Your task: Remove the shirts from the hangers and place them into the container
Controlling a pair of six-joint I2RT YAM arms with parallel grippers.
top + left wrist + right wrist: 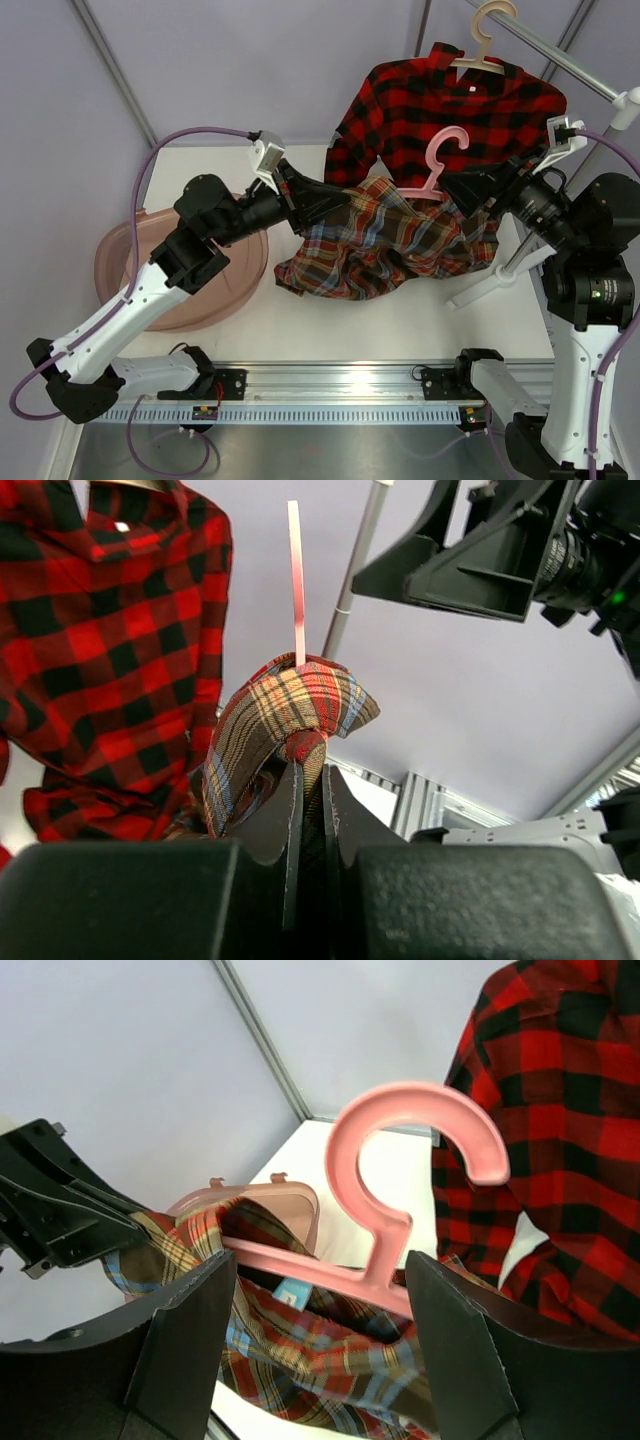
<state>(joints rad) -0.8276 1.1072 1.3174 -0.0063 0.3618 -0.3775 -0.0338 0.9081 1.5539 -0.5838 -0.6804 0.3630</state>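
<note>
My left gripper is pressed together on a bunched fold of the plaid shirt; the cloth wraps over the fingertips. I cannot tell which part of the garment the fold is. My right gripper stands spread, one finger on each side of the pink hanger, level with its neck just under the hook. As far as I can see, neither finger touches it.

In the top view the plaid shirt sags in a heap between the two arms. It is partly on the pink hanger and just right of the container. The red shirt hangs behind on the tan hanger, up on the pole.

I judge the shirt to be light, soft and limp. It will stretch and trail rather than follow my pull, and a thin pinch could slide out, so a thick fold near the collar or shoulder seam is the better hold. The hanger looks stiff, thin and smooth. It may swivel or slip between the pads, so I would clamp the flat neck, not the curved hook. The hanger arm could snag inside a sleeve or a shoulder.
</note>
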